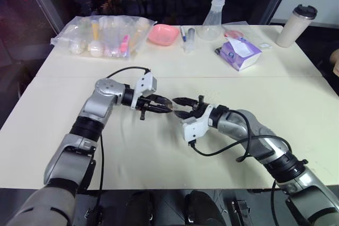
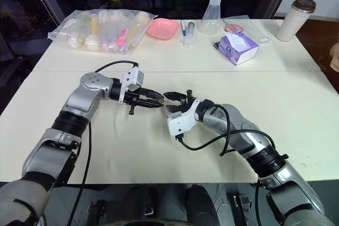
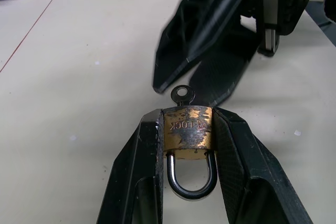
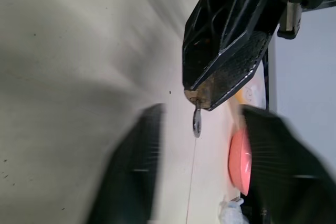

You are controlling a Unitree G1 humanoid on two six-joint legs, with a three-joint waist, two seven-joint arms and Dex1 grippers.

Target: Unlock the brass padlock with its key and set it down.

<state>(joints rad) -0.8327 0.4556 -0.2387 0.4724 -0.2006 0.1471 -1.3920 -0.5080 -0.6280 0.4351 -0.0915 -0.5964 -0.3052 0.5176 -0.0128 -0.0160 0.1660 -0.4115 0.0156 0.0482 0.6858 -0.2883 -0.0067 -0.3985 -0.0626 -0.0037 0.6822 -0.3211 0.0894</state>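
Head eyes overlook table (image 1: pixel 159 157); wrist cameras sit close, sharing padlock (image 3: pixel 187 132).

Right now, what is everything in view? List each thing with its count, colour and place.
brass padlock: one, gold with a silvery shackle, clamped between the left pincer's fingers
key: one, dark, sticking out of the padlock's end toward the right pincer
table: one, cream, under everything
plastic bag of supplies: one, clear, far left of the table
bowl: one, pink, far middle
flask: one, clear, far, right of the bowl
tissue box: one, purple, far right
cup with lid: one, beige with dark lid, far right corner
left pincer: black, shut on the padlock above mid-table
right pincer: black, fingers apart either side of the key, not yet gripping
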